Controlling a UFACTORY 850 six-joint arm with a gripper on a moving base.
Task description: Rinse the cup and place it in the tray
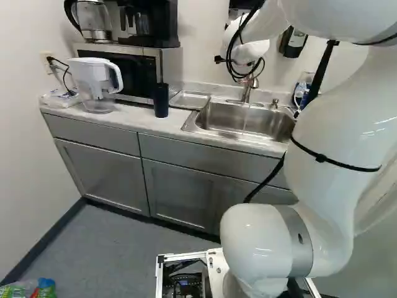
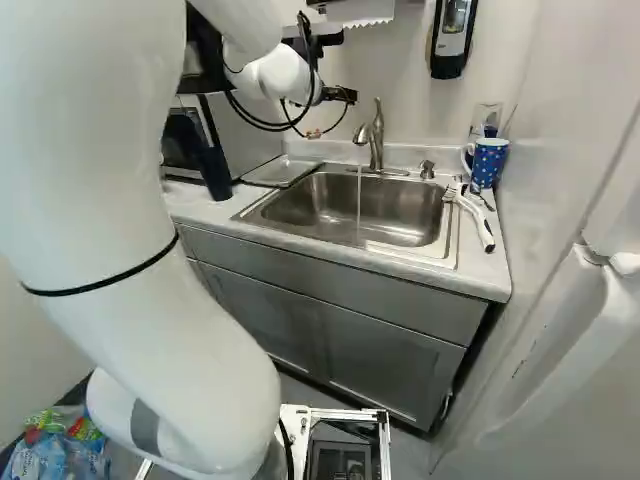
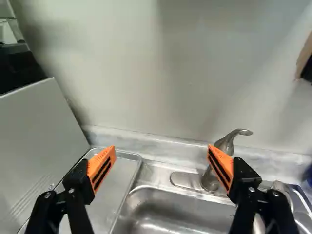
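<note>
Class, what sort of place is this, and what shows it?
Probably a kitchenette: a rectangular steel sink with a curved metal tap, a clear and white plastic pitcher, and a boxy silver and black microwave.

Water [image 2: 359, 205] runs from the faucet [image 2: 376, 142] into the sink [image 2: 410, 208], near a blue mug [image 2: 488, 163].

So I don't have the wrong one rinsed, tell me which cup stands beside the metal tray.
The tall dark cup, right next to the metal tray; the spotted blue mug stands across the sink.
</note>
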